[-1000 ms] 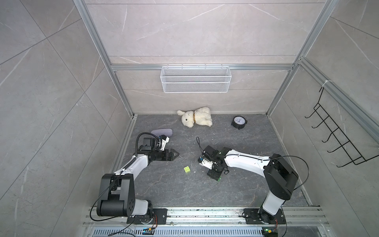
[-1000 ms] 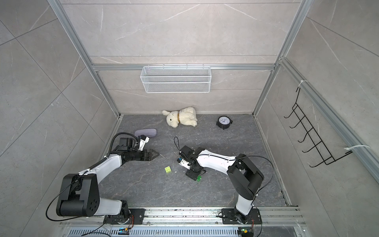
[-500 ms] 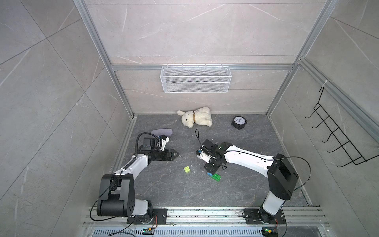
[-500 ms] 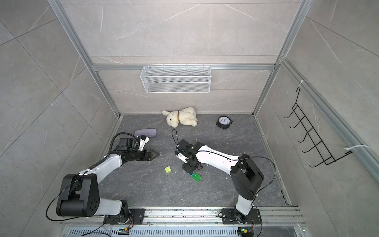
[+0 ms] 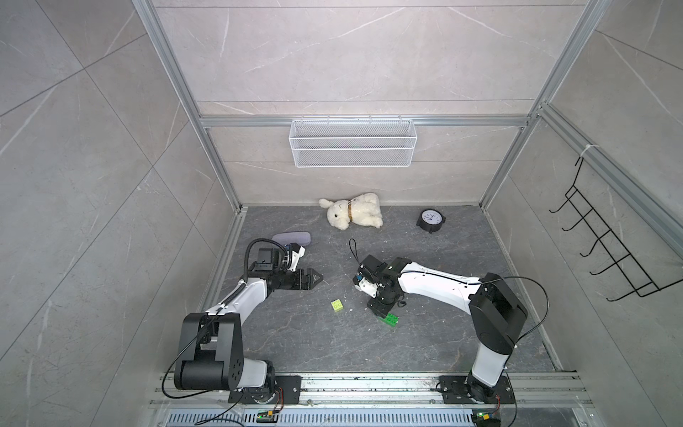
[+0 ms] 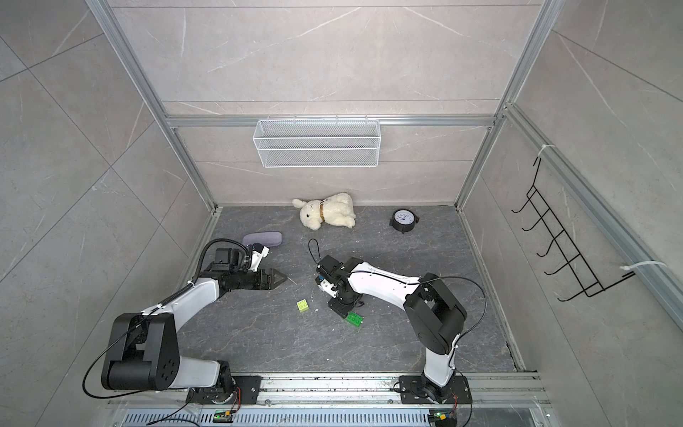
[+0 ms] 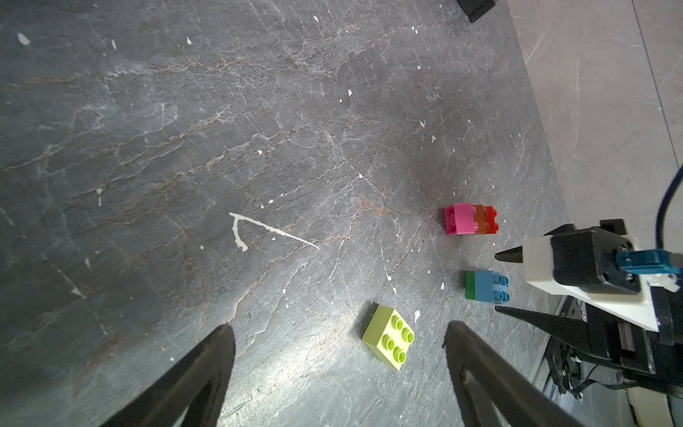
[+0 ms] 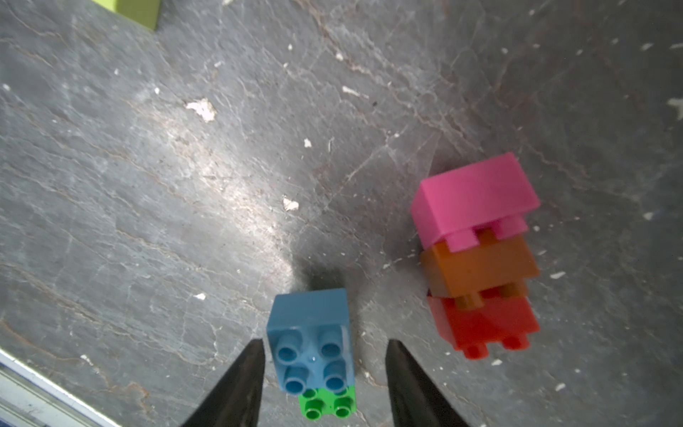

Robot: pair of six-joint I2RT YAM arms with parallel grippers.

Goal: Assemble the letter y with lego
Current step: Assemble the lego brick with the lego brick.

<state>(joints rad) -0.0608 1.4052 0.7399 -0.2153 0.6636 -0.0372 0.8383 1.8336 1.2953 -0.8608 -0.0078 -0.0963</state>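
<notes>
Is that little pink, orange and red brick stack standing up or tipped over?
Tipped over: the stack lies on its side on the floor, the red brick's studs pointing sideways, not up.

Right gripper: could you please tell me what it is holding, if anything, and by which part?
Nothing yet: the right gripper straddles the blue brick joined to the green brick, with a clear gap beside one finger.

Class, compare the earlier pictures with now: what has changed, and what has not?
The right gripper shifted slightly toward the left gripper; its jaws straddle the blue brick without gripping. The left gripper, yellow-green brick and plush rabbit stayed put.
</notes>
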